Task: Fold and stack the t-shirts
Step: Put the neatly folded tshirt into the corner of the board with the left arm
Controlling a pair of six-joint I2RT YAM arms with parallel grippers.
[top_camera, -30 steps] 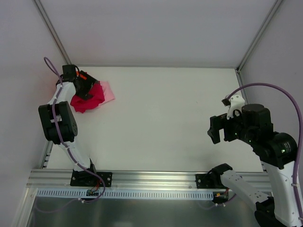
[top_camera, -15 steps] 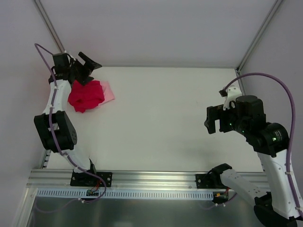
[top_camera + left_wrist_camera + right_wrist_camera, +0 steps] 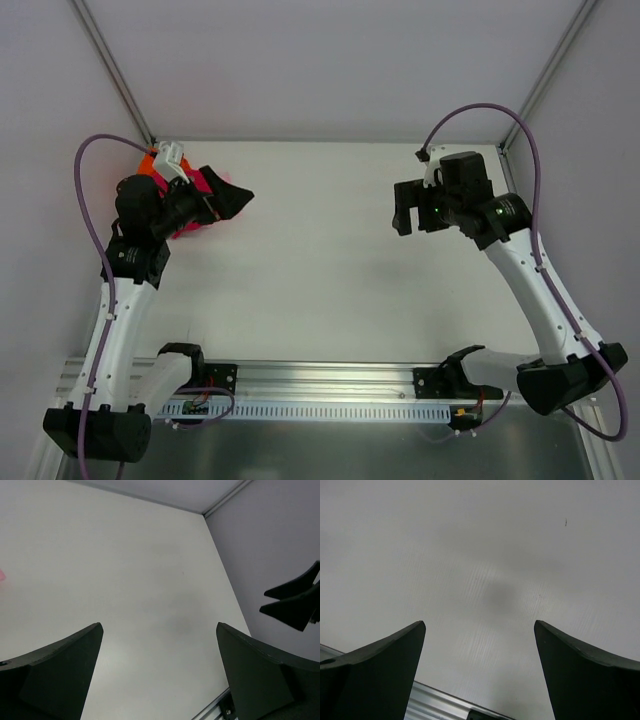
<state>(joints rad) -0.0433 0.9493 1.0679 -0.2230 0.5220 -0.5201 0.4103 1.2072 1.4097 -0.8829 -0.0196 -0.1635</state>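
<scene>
From the top external view, the crimson t-shirt [image 3: 186,228] lay crumpled at the far left corner of the white table [image 3: 330,260], mostly hidden behind the raised left arm. An orange patch [image 3: 149,161] showed just beyond the wrist; I could not tell whether it was cloth or part of the arm. The left gripper [image 3: 228,195] hung above the edge of the heap, pointing toward the middle of the table, its fingers parted and holding nothing. Well apart from it, on the right half of the table, the right gripper [image 3: 412,215] was held high and faced left, its jaws likewise wide and empty. A purple cable [image 3: 478,108] looped above that arm.

In the left wrist view, the two dark fingers [image 3: 55,675] stood as far apart as the frame allowed, with only bare table between them. A sliver of pink cloth [image 3: 1,575] touched the left edge of the frame, well clear of the fingers. The right gripper's tips showed at the far right, against the wall.

In the right wrist view, the fingers [image 3: 375,675] were spread wide over bare table, gripping nothing. No shirt showed here. A small dark speck [image 3: 565,522] marked the surface, and an aluminium rail [image 3: 445,700] crossed the bottom edge.
</scene>
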